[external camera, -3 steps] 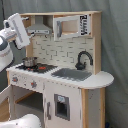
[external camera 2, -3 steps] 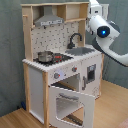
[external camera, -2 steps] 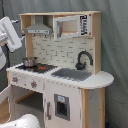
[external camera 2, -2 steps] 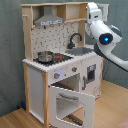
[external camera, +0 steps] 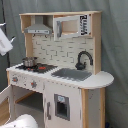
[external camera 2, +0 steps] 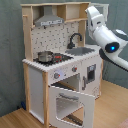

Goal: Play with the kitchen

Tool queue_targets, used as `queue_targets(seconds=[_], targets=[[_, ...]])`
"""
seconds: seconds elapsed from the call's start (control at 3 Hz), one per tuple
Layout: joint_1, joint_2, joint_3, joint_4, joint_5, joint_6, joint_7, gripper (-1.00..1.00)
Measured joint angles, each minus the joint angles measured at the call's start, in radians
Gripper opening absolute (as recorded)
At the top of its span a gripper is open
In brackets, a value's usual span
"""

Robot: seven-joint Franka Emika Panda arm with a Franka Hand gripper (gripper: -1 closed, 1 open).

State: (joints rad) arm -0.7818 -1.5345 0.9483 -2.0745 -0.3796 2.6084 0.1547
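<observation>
Toy kitchen point(external camera 2: 60, 75) standing on floor, centre frame in both exterior views; oven door point(external camera 2: 72, 102) hanging open at 6 o'clock. Judged rigid, light panels; best grasped at door edge or faucet point(external camera 2: 75, 39). Counted: one pot point(external camera 2: 45, 56), one sink point(external camera: 71, 74), one faucet. Gripper point(external camera 2: 92, 12) at 1 o'clock, fingers fully open.

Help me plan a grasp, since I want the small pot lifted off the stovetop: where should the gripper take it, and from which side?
Probably by the rim, from straight above. The small pot stands upright and open-topped on the stovetop, with free space under the hood. The backsplash closes off the rear, and the faucet stands further along by the sink, apart from the pot.
</observation>
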Motion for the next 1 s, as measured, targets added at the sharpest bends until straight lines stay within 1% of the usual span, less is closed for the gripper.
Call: queue_targets(seconds=[0.33, 0.67, 1.0], targets=[[0.055, 0.012, 0.038, -0.007, -0.074, 0.000, -0.005, 1.00], [0.107, 0.027, 0.092, -0.023, -0.145, 0.000, -0.007, 1.00], [0.160, 0.040, 0.162, -0.062, -0.229, 0.004, -0.015, 1.00]])
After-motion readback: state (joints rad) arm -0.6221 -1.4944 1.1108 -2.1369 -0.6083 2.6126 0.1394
